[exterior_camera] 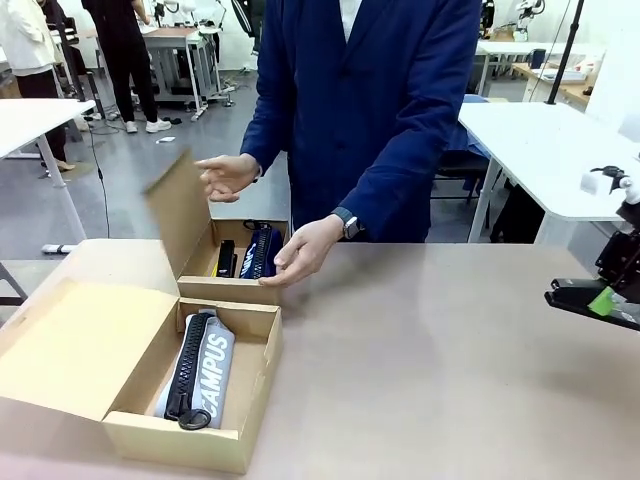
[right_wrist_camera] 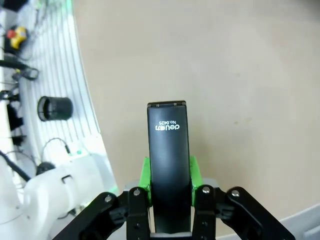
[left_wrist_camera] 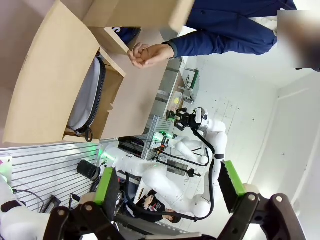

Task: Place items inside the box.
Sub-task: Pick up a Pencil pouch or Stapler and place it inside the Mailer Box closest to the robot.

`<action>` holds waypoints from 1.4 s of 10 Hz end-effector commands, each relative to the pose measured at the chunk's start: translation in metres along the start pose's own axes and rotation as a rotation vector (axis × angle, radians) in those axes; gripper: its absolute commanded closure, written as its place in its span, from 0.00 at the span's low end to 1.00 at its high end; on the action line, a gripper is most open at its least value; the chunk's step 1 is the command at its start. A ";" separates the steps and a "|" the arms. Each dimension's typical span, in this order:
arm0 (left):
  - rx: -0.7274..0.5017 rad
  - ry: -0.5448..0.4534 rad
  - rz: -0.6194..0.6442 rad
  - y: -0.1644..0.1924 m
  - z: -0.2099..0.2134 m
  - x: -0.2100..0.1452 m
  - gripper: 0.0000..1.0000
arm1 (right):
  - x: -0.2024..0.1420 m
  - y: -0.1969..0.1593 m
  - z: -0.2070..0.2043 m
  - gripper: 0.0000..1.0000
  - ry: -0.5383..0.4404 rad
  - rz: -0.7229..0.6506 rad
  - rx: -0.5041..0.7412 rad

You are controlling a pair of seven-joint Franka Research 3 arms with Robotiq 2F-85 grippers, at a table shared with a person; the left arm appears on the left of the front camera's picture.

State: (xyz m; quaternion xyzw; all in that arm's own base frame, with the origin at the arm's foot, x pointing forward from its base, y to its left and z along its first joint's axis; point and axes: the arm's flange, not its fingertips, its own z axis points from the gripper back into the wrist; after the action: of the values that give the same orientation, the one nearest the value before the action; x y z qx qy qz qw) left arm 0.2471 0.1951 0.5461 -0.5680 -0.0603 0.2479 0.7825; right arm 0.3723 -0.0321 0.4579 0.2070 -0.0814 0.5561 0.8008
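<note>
The front view's right edge is cutting off the right gripper [exterior_camera: 605, 300] gripping the black stapler [exterior_camera: 572, 296], and the far box [exterior_camera: 228, 290] is hiding most of the dark things [exterior_camera: 252, 252] inside it.

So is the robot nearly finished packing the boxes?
Partly. Done: a pouch lettered CAMPUS lies in the near box, a navy pouch in the far box by the person's hand. In hand: the right gripper clamps the black stapler above the table. Left: getting that stapler into a box.
</note>
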 end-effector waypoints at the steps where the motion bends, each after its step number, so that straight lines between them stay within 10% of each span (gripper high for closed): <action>1: 0.006 0.010 -0.009 0.002 0.002 -0.002 0.00 | 0.008 -0.017 -0.001 1.00 0.020 0.004 0.010; 2: 0.006 0.010 -0.009 0.002 0.002 -0.002 0.00 | 0.000 0.000 0.000 0.68 0.000 0.000 0.000; 3: 0.006 0.010 -0.009 0.002 0.002 -0.002 0.00 | 0.011 -0.014 -0.015 0.68 -0.144 0.138 0.072; 4: 0.006 0.010 -0.009 0.002 0.002 -0.002 0.00 | 0.051 -0.006 -0.036 0.68 -0.084 0.075 0.106; 8: 0.006 0.010 -0.009 0.002 0.002 -0.002 0.00 | 0.174 0.071 -0.099 0.68 -0.098 -0.379 0.164; 14: 0.006 0.010 -0.009 0.002 0.002 -0.002 0.00 | 0.175 0.083 -0.110 0.68 -0.109 -0.485 0.076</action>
State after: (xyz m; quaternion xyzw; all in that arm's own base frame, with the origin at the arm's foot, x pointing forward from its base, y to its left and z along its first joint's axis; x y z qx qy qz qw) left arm 0.2477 0.1952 0.5453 -0.5682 -0.0591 0.2484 0.7823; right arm 0.3548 0.1863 0.4416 0.2859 -0.0427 0.3483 0.8917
